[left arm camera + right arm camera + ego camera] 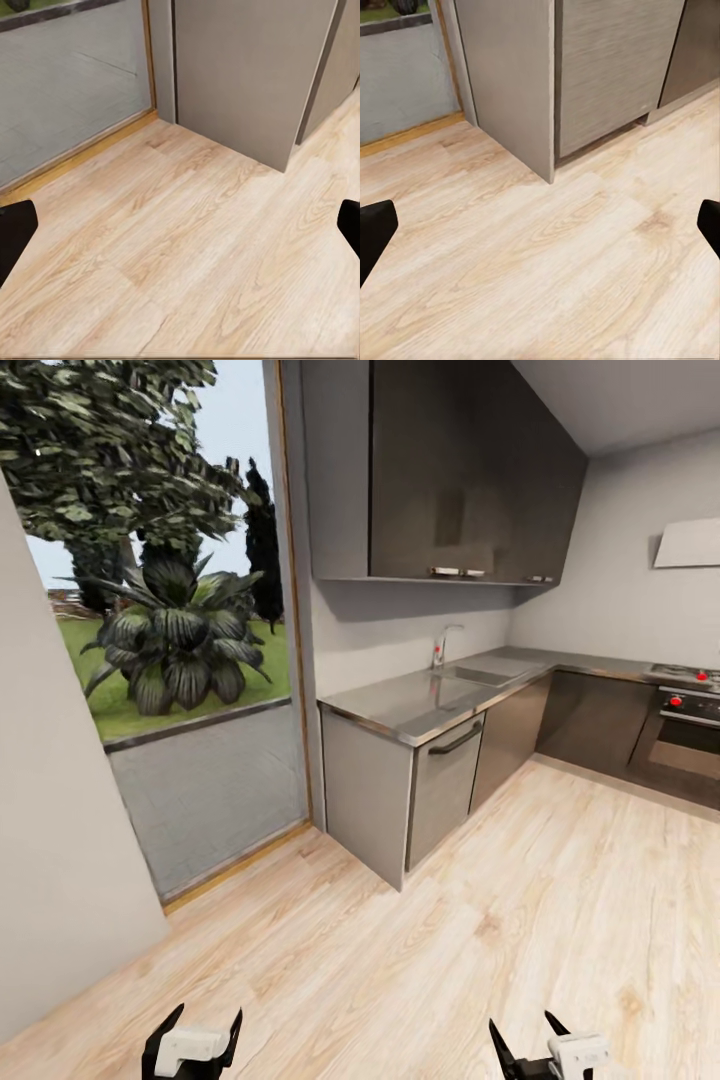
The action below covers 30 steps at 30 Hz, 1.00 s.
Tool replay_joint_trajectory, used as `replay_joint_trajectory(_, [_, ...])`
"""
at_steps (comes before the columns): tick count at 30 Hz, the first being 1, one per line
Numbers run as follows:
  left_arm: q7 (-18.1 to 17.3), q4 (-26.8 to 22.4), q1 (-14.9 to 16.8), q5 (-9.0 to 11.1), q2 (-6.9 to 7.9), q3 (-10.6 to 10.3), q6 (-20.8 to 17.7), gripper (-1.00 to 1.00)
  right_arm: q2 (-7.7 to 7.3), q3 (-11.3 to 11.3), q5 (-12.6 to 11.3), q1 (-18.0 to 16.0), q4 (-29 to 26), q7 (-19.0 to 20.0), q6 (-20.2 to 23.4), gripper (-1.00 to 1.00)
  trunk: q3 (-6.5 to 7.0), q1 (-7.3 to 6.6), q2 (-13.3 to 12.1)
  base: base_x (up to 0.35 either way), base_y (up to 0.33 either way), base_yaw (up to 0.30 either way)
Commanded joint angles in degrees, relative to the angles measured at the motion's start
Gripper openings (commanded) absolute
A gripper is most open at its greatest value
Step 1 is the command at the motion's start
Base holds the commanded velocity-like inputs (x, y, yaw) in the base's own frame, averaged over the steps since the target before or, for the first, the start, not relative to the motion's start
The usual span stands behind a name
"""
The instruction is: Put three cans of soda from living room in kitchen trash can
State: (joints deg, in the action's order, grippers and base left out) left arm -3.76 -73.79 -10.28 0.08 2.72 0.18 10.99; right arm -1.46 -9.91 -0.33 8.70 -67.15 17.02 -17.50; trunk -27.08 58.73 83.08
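Both grippers, left (192,1032) and right (530,1040), spread and empty over wood floor (520,920); head view's kitchen sink (478,675), wrist views' cabinet bases.

Open wood floor (520,920) ahead; grey cabinet run (430,780) blocking beyond; glass door (190,690) leftward.

Home kitchen (470,690) — sink (470,675), oven (688,735), cupboards (470,470)
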Motion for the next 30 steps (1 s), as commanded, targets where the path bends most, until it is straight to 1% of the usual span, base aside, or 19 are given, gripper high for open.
replay_joint_trajectory(1, [0.0, 0.1, 0.0, 0.0, 0.00, 0.0, 0.0, 1.00, 0.05, -0.1, 0.0, 0.0, 0.0, 0.0, 0.0, 1.00, -0.06, 0.00, 0.0, 0.000, 0.000, -0.014])
replay_joint_trajectory(5, [0.0, 0.4, 0.0, 0.1, 0.00, 0.0, 0.0, 1.00, 0.09, -0.3, -0.8, 0.0, 0.0, 0.0, 0.1, 1.00, -0.35, 0.00, 0.0, 0.000, 0.000, -0.009])
replay_joint_trajectory(6, [0.0, 0.5, 0.0, 0.2, 0.00, 0.0, 0.0, 1.00, 0.03, -0.3, -2.0, 0.0, 0.0, 0.0, 0.1, 1.00, -0.43, 0.00, 0.0, 0.000, 0.000, -0.009])
replay_joint_trajectory(9, [0.0, 0.6, 0.0, 0.1, 0.00, 0.0, 0.0, 1.00, -0.14, -0.5, -4.4, 0.0, 0.0, 0.2, 0.2, 1.00, -0.68, 0.00, 0.0, 0.000, 0.000, -0.024])
replay_joint_trajectory(10, [0.0, 0.7, 0.0, 0.1, 0.00, 0.0, 0.0, 1.00, -0.26, -0.5, -5.6, 0.0, 0.0, 0.2, 0.2, 1.00, -0.77, 0.00, 0.0, 0.000, 0.000, -0.043])
replay_joint_trajectory(11, [0.0, 0.7, 0.0, 0.1, 0.00, 0.0, 0.0, 1.00, -0.34, -0.6, -6.3, 0.0, 0.0, 0.3, 0.2, 1.00, -0.86, 0.00, 0.0, 0.000, 0.000, -0.050])
replay_joint_trajectory(12, [0.0, 0.7, 0.0, 0.1, 0.00, 0.0, 0.0, 1.00, -0.36, -0.6, -6.6, 0.0, 0.0, 0.3, 0.2, 1.00, -0.95, 0.00, 0.0, 0.000, 0.000, -0.052])
replay_joint_trajectory(18, [0.0, 0.7, 0.0, 0.2, 0.00, 0.0, 0.0, 1.00, -0.46, -0.7, -7.6, 0.0, 0.0, 0.5, 0.2, 1.00, -1.49, 0.00, 0.0, 0.000, 0.000, -0.058])
replay_joint_trajectory(25, [0.0, 0.7, 0.0, 0.3, 0.00, 0.0, 0.0, 1.00, -0.41, -0.7, -7.7, 0.0, 0.0, 0.4, 0.1, 1.00, -2.11, 0.00, 0.0, 0.000, 0.000, -0.076])
replay_joint_trajectory(30, [0.0, 0.7, 0.0, 0.3, 0.00, 0.0, 0.0, 1.00, -0.39, -0.8, -7.8, 0.0, 0.0, 0.4, 0.1, 1.00, -2.37, 0.00, 0.0, 0.000, 0.000, -0.174])
